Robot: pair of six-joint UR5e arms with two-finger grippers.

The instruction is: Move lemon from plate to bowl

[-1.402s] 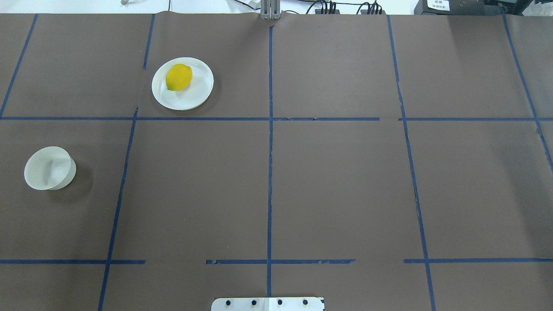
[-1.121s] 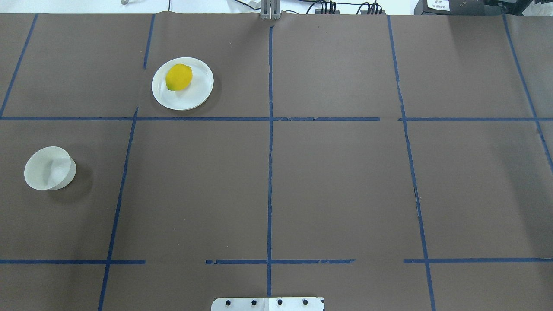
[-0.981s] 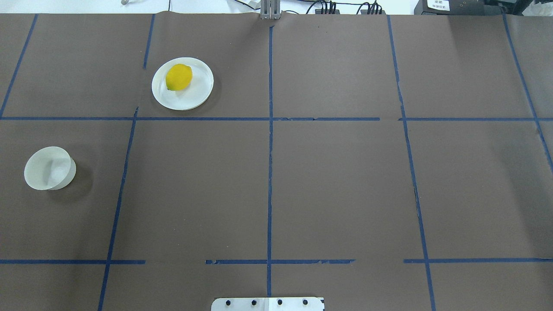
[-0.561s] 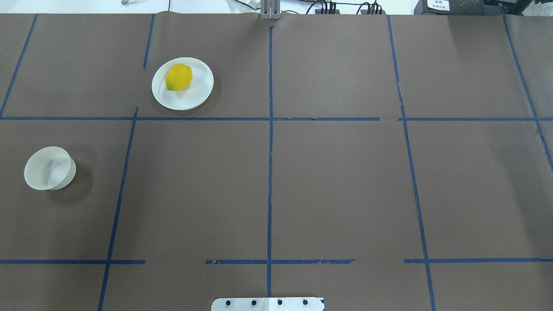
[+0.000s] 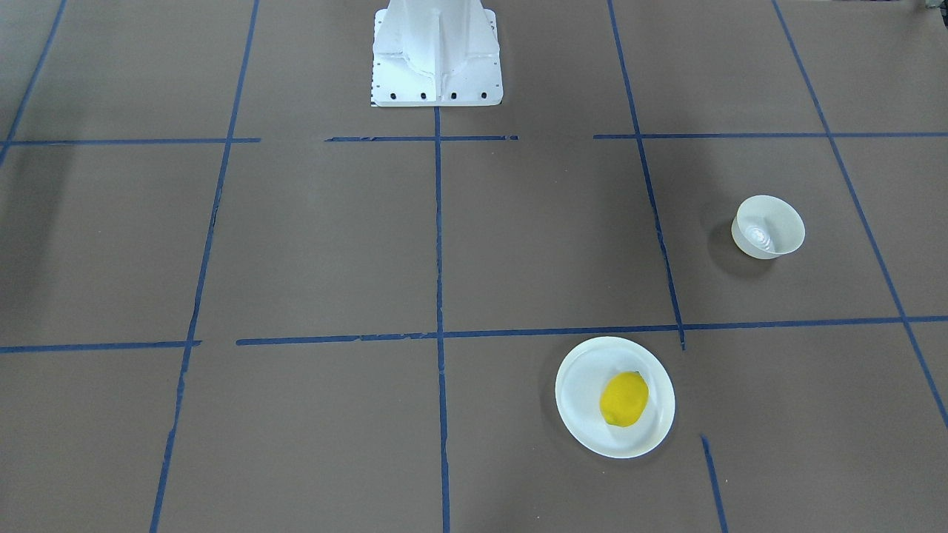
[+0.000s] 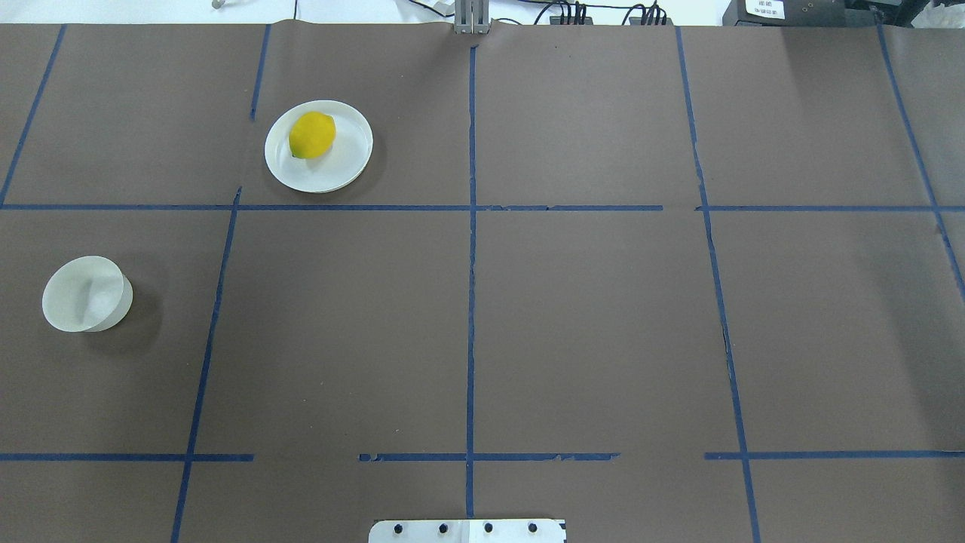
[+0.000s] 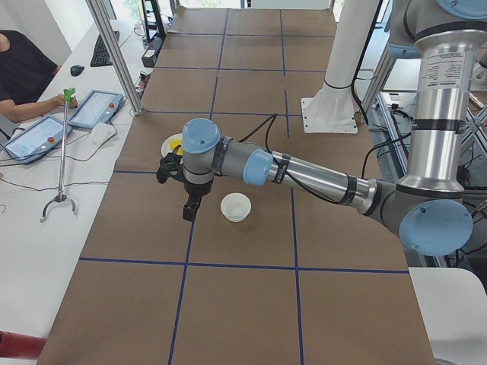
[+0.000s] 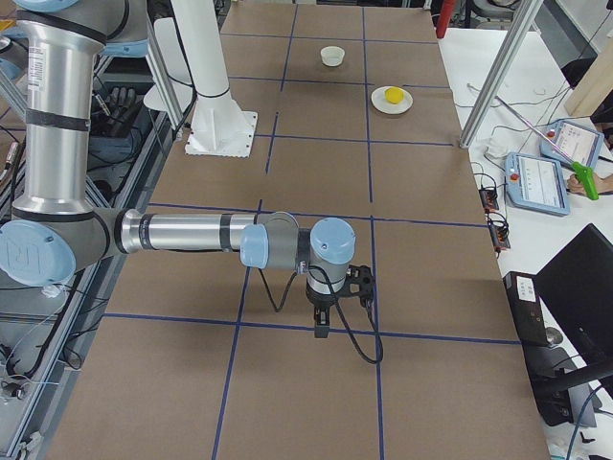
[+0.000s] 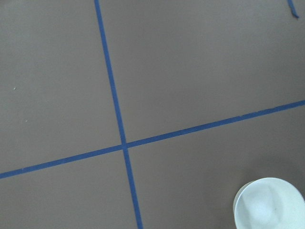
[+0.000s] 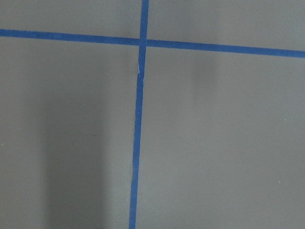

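Lemon on the plate, bowl apart from it, both hands hanging clear.
Start at the robot's base (image 5: 435,66), which stands at the near edge of the brown worktop (image 6: 588,324). Out from there, on the robot's right, you see the right hand (image 8: 322,326) pointing down over a blue tape line (image 8: 431,334), well apart from the task's things. You cannot tell how far open it is, but it has hold of nothing. On the robot's left, the bowl (image 6: 83,294) stands upright. The left hand (image 7: 188,207) hangs pointing down near it without touching it, and you cannot tell its opening either. Farthest out, the plate (image 6: 339,170) lies flat just past a tape line, well apart from the bowl. The lemon (image 6: 312,134) rests on it, slightly off-centre toward the robot's left.
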